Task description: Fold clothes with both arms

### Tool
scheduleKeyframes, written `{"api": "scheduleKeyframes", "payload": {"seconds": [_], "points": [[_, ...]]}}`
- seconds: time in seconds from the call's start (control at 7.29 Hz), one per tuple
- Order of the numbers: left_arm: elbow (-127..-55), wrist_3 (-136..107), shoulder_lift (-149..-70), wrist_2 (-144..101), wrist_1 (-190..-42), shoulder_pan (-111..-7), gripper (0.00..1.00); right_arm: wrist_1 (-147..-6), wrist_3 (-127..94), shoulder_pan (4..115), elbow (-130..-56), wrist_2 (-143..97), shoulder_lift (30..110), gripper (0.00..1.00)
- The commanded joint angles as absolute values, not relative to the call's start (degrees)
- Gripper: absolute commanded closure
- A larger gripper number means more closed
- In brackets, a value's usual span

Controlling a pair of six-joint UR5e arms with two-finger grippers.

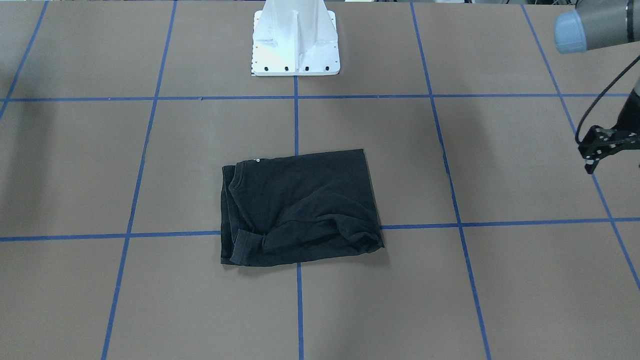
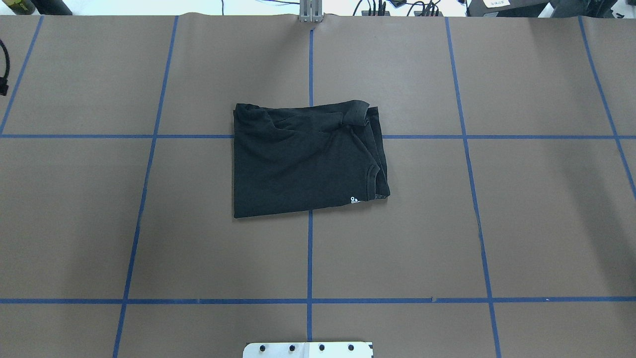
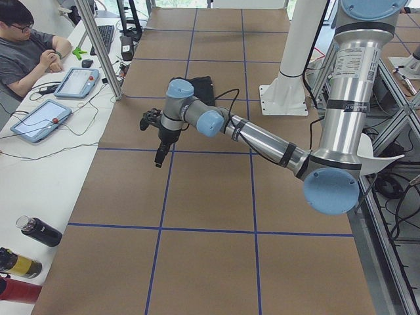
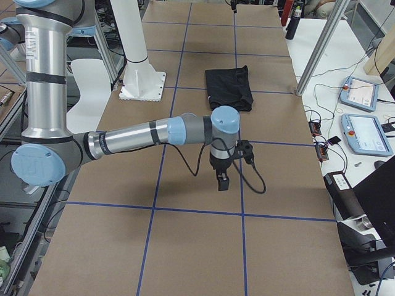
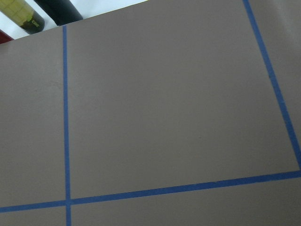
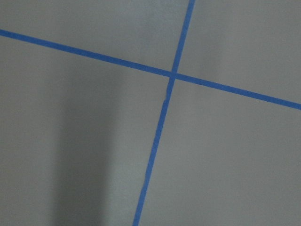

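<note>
Hanging over the taped table at one end, the left gripper points down, and we cannot tell whether it is parted or closed; the same goes for the right gripper at the opposite end. Between them the folded black shirt lies mid-table, longer side crosswise, well apart from both; we judge neither gripper clearly nearer.

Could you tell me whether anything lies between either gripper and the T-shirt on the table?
Nothing visible does. The folded T-shirt lies alone mid-table; only bare brown table with blue tape lines shows between it and the left gripper on one side and the right gripper on the other.
</note>
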State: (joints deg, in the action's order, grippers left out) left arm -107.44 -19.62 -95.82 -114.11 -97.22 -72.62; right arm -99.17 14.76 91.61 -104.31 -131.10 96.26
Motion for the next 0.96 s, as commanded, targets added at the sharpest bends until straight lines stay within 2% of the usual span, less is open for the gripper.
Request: {"api": "scheduleKeyframes", "payload": {"seconds": [0.0, 0.14, 0.27, 0.82], "points": [[-99.5, -0.5, -95.4, -124.0, -97.2, -85.5, 0.0, -99.5, 17.8, 94.9, -101.8, -131.5, 98.9, 0.0], [-94.5, 6.8, -94.0, -127.9, -98.6, -89.5, 0.0, -99.1, 17.4, 94.9, -100.1, -131.7, 99.7, 0.0], [-93.4, 11.0, -90.7, -130.8, -100.3, -93.1, 0.0, -97.2, 16.9, 94.7, -99.5, -131.4, 99.7, 0.0], [-94.0, 7.6, -87.7, -132.6, -99.6, -93.5, 0.0, -91.0, 3.2, 90.6, -101.4, -131.8, 98.8, 0.0]]}}
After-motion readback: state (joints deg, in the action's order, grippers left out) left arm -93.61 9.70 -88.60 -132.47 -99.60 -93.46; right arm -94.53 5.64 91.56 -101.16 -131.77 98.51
